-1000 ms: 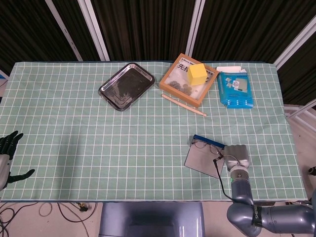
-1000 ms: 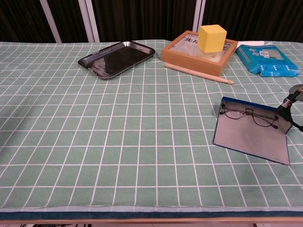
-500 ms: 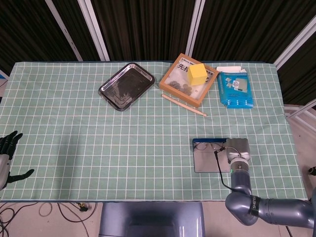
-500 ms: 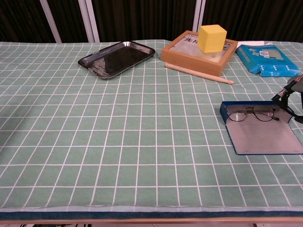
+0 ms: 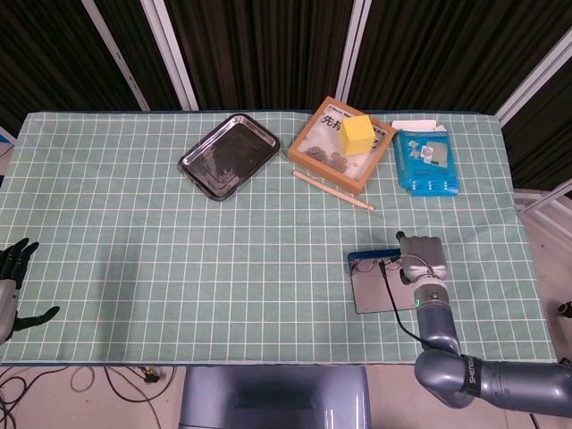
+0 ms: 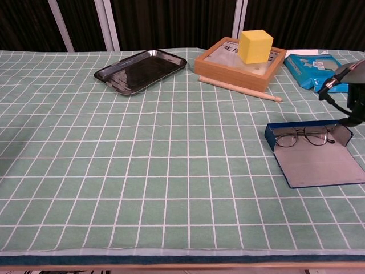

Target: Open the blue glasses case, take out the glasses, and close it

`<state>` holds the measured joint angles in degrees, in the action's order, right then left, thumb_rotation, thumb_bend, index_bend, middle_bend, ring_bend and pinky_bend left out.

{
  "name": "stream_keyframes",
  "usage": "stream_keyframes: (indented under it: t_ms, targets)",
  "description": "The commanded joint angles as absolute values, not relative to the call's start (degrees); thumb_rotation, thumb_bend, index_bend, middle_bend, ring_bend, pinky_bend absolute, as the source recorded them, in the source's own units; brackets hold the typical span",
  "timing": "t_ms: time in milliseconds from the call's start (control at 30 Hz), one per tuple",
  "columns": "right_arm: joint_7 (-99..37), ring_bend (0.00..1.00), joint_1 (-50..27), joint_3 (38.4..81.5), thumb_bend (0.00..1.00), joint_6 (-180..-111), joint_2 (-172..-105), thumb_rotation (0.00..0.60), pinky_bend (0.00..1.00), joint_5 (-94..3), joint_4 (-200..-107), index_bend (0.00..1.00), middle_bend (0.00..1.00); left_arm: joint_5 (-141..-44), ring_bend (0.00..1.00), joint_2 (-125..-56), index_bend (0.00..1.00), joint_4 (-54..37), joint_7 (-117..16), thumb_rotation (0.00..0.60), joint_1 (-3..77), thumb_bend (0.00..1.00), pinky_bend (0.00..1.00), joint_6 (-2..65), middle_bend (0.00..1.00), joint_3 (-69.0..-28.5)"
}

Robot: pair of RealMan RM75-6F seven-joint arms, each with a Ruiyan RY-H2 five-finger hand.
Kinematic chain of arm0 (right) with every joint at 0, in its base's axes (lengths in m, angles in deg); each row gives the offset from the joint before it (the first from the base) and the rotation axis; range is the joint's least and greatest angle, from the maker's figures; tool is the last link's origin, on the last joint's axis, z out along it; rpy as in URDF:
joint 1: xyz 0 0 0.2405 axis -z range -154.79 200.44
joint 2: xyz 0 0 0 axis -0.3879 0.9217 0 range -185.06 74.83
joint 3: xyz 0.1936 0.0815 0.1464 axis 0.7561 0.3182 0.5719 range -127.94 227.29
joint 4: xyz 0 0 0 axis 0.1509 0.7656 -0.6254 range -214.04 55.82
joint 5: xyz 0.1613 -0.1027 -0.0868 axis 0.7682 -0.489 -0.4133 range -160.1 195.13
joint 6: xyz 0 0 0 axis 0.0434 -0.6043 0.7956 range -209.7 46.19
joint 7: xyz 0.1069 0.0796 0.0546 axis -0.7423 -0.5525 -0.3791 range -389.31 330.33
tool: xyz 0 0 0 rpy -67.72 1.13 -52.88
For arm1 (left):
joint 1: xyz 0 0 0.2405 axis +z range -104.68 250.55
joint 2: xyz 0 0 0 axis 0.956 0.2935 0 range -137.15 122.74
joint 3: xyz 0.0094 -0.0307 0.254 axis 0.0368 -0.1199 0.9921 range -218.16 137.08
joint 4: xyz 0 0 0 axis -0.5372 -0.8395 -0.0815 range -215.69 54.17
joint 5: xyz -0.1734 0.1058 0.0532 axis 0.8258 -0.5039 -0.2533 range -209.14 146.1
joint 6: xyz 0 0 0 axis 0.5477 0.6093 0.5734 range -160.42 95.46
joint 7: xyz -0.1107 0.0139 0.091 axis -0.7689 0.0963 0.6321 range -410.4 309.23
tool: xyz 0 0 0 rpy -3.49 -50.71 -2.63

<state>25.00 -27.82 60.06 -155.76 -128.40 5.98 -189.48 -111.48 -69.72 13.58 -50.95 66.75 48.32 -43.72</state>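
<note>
The right hand (image 5: 423, 253) is seen from above at about half past three on the table, poised over the right end of the blue glasses case (image 6: 319, 164). Only its back and wrist are shown in the head view, and only a dark edge of it in the chest view, so whether its fingers are spread or curled cannot be told, and no contact with the case or its contents can be confirmed. Nothing is seen to be held.

The case lies open and flat, its grey lid folded toward six o'clock. The glasses (image 6: 302, 136) rest in the shallow tray at the twelve o'clock side of the case, lenses side by side, frame lying along the tray.

The step in hand is judged to be the removal of the glasses. It would best be done by bringing the fingers down onto the frame near the right-hand lens or the bridge, so that a light pinch is taken on the rim rather than on the glass. The lift should be kept straight up until the tray wall is cleared, since the light case could be dragged along.

The left hand (image 5: 11, 286) is seen at the table's nine o'clock edge, well apart from the case, fingers apart and empty.
</note>
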Motion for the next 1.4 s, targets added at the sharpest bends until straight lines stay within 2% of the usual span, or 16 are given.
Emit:
stream_keyframes:
  t_ms: [33,167,300,633,1400]
  targets:
    - [20.2,0.99,-26.2,61.0,0.42,-153.2,-126.9,0.600,1.00,1.5,-188.8,0.29,0.90,-112.1,0.00,-70.3,0.00,13.1,-50.4,0.600,66.9,0.00,0.00,49.2,0.00,-43.8]
    - [16.1,0.99,-24.9,60.7,0.42,-149.0,-126.4,0.600,1.00,-1.7,-186.0,0.38,0.90,-112.2,0.00,-70.8,0.00,12.6,-49.8,0.600,67.1,0.00,0.00,49.9,0.00,-43.9]
    - [14.0,0.99,-24.5,59.8,0.41,-145.8,-126.8,0.600,1.00,-3.4,-183.0,0.41,0.90,-112.5,0.00,-71.1,0.00,12.3,-49.3,0.600,67.2,0.00,0.00,50.4,0.00,-43.9]
    - [11.8,0.99,-24.9,58.8,0.41,-141.7,-129.1,0.600,1.00,-2.4,-178.0,0.41,0.90,-113.1,0.00,-71.8,0.00,11.8,-48.5,0.600,67.1,0.00,0.00,50.9,0.00,-44.2]
    - [11.9,0.99,-26.9,57.8,0.41,-140.4,-134.0,0.600,1.00,0.3,-171.9,0.41,0.90,-112.3,0.00,-71.9,0.00,11.4,-48.9,0.600,66.7,0.00,0.00,49.9,0.00,-44.6]
